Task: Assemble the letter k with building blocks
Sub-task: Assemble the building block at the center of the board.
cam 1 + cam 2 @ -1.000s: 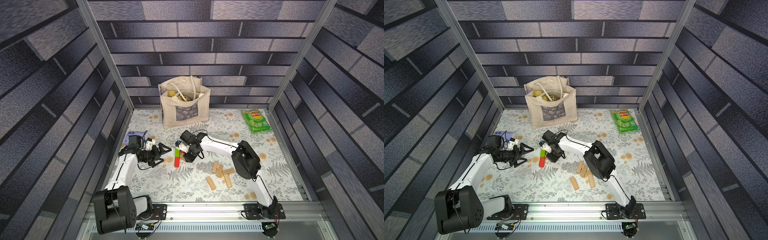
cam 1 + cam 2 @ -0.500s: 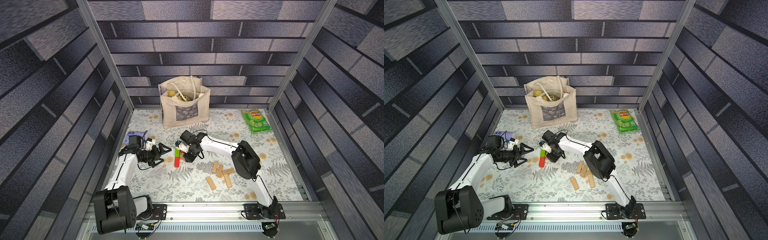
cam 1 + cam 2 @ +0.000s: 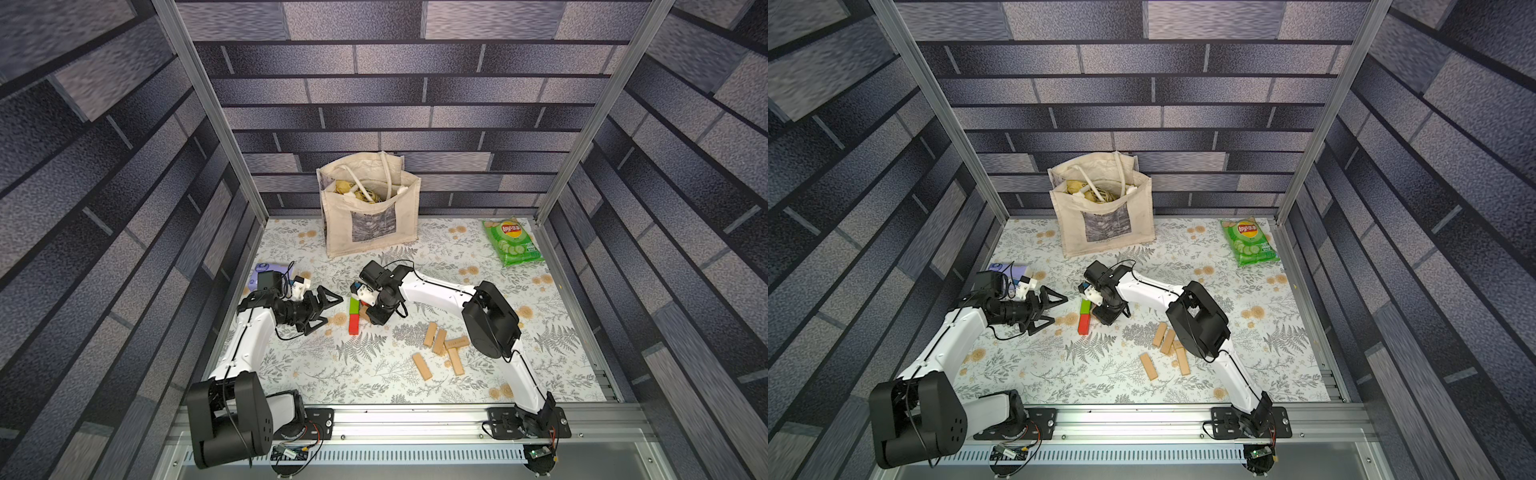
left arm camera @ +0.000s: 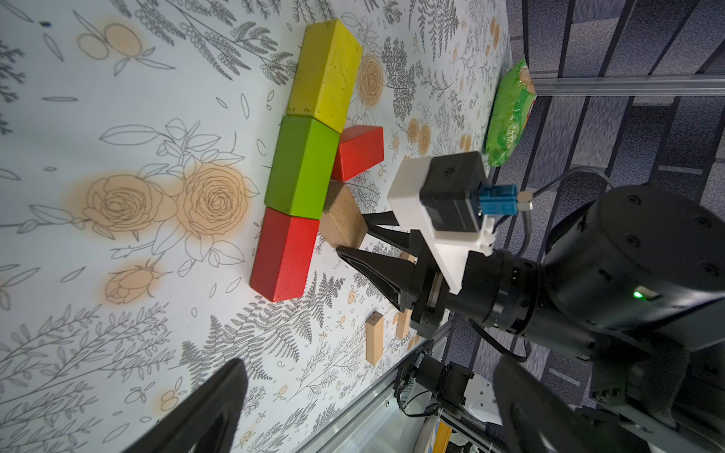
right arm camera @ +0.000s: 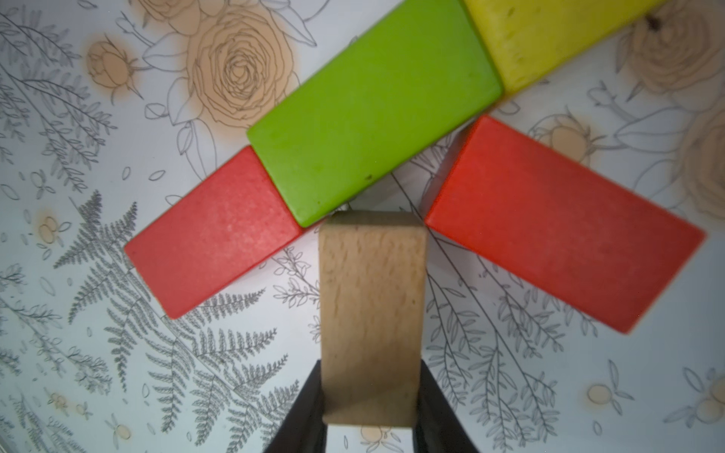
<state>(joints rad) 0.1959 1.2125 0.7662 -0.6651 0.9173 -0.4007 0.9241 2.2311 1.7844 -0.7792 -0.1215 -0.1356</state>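
Three building blocks lie end to end as a straight stem: yellow [image 4: 325, 74], green [image 4: 302, 168] and red [image 4: 284, 255]. A second red block [image 5: 561, 223] slants off the green one [image 5: 372, 110]. My right gripper [image 5: 370, 392] is shut on a tan block [image 5: 370, 313], whose far end touches the green block's corner beside the stem's red block [image 5: 212, 231]. In both top views the right gripper [image 3: 368, 313] sits just right of the stem [image 3: 354, 316]. To the stem's left, the left gripper [image 3: 332, 309] is open and holds nothing. Together these blocks form the letter k.
Several loose tan blocks [image 3: 440, 349] lie right of centre near the right arm's elbow. A cloth tote bag [image 3: 370, 216] stands at the back, a green chips bag [image 3: 513, 243] at the back right, and a purple pack [image 3: 266, 274] behind the left arm.
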